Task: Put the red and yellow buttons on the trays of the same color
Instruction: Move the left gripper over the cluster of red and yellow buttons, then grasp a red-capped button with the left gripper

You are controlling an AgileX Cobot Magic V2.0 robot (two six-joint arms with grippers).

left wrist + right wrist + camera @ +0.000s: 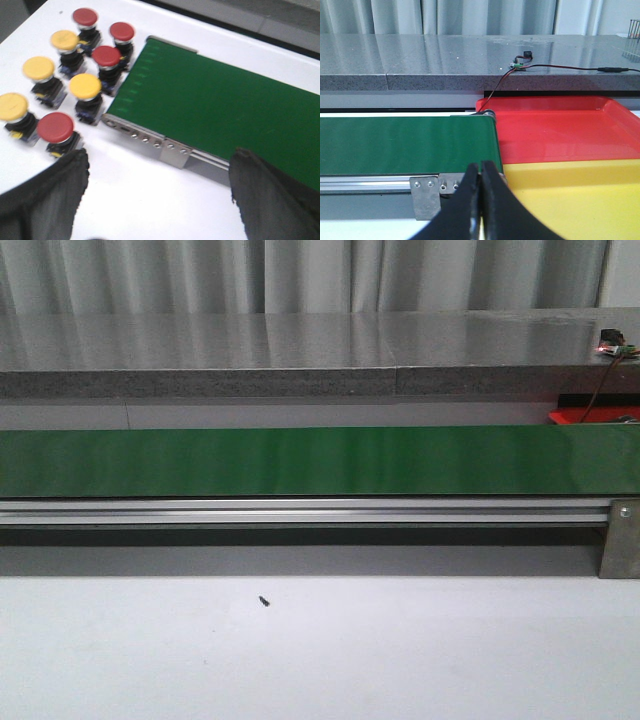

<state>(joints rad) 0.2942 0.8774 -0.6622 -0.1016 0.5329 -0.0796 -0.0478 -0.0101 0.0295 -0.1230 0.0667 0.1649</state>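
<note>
The left pincer (pixel 157 195) is wide open and empty, the right pincer (pixel 481 200) pressed closed on nothing, and the round red and yellow push buttons (pixel 85 86) sit so close together that grabbing one could knock over its neighbours.

My left gripper (pixel 157 195) hangs open over white table (pixel 150 200). Four red buttons (pixel 55 127), four yellow buttons (pixel 85 86) clustered beside green belt (pixel 220 105) end.

The green belt (pixel 320 462) lies bare along its length; the white table (pixel 320 650) before it is open; eight buttons (pixel 85 86) crowd together just off the belt's left end; the red tray (pixel 560 130) and yellow tray (pixel 580 195) at its right end hold nothing.
</note>
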